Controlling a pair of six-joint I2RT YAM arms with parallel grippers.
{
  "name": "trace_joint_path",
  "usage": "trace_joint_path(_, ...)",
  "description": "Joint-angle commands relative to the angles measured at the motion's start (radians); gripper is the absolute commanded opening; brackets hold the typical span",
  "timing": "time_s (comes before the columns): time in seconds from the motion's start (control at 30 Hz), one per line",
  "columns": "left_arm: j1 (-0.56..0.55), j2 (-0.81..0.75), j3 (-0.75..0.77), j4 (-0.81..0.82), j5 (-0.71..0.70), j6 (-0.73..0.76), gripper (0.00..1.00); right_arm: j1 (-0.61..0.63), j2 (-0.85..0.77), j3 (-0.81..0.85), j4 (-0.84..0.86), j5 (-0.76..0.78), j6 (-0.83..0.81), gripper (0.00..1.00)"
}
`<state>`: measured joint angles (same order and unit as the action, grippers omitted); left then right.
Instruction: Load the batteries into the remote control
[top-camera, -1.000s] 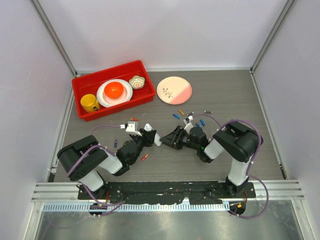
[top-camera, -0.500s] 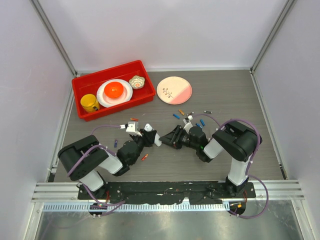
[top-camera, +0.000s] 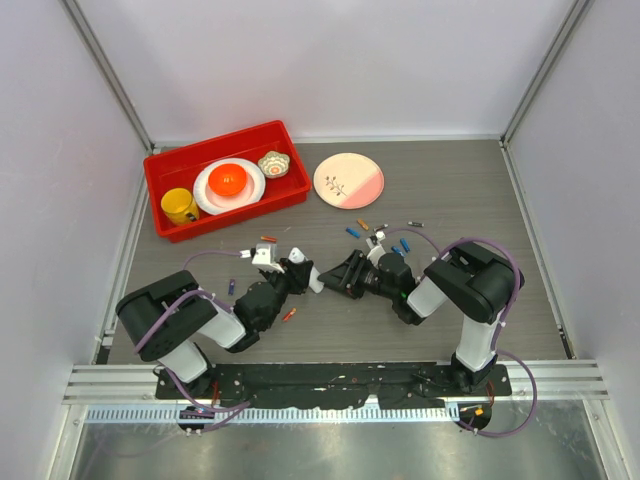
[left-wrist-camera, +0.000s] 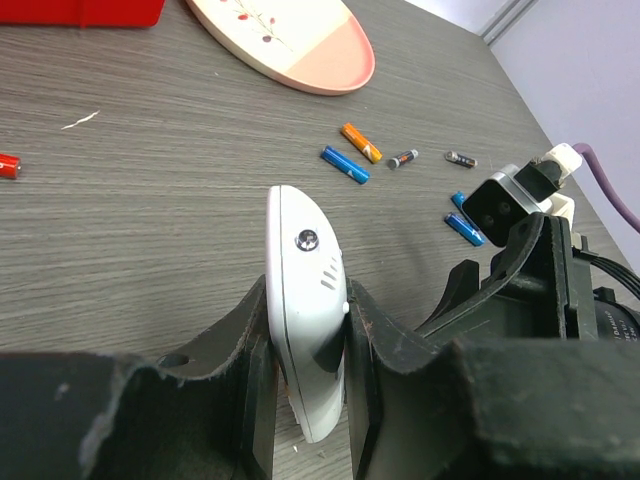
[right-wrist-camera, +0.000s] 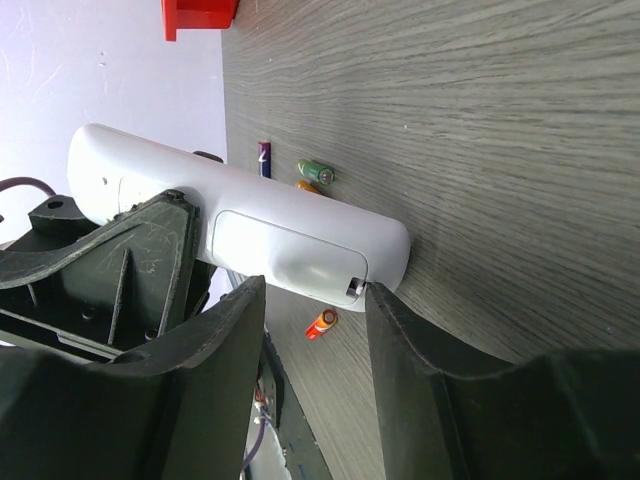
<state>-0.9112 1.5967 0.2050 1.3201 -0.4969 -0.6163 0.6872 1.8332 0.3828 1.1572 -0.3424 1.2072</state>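
The left hand (left-wrist-camera: 307, 305) is pinched tight on the remote control (left-wrist-camera: 303, 235) and holds it on edge, the rounded end sticking out past the fingers. Opposite it, the right hand (right-wrist-camera: 312, 290) has its 2 fingers spread, both in front of the remote's back; the cover panel (right-wrist-camera: 285, 250) on the remote's back faces this hand. Whether either fingertip touches the remote cannot be told. The batteries (left-wrist-camera: 344, 164) lie loose on the desk (left-wrist-camera: 150, 230) — an orange one and a blue one close together near the pink plate (left-wrist-camera: 290, 30), and others scattered beside the right hand.
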Motion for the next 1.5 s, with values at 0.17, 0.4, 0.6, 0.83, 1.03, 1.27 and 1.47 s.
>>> trace_joint_path(0.17, -0.012, -0.003, -0.007, 0.076, -0.029, 0.021, 0.0, 0.008, -0.011, -0.002, 0.036, 0.005, -0.003, 0.51)
trace_joint_path(0.4, -0.015, -0.004, -0.006, 0.076, -0.028, 0.023, 0.0, 0.009, 0.001, 0.007, 0.044, 0.0, 0.002, 0.48)
trace_joint_path(0.6, -0.023, 0.0, -0.004, 0.076, -0.028, 0.021, 0.0, 0.012, 0.021, 0.011, 0.07, -0.004, 0.023, 0.44)
trace_joint_path(0.83, -0.028, 0.005, -0.003, 0.076, -0.028, 0.021, 0.0, 0.017, 0.024, 0.015, 0.099, -0.007, 0.04, 0.4)
trace_joint_path(1.03, -0.029, 0.002, -0.003, 0.074, -0.026, 0.023, 0.0, 0.017, 0.024, 0.019, 0.113, -0.007, 0.049, 0.39)
trace_joint_path(1.27, -0.032, 0.006, -0.003, 0.074, -0.022, 0.023, 0.0, 0.018, 0.023, 0.028, 0.121, -0.01, 0.051, 0.32)
trace_joint_path(1.47, -0.032, 0.011, -0.003, 0.073, -0.016, 0.027, 0.0, 0.018, 0.008, 0.027, 0.11, -0.007, 0.043, 0.28)
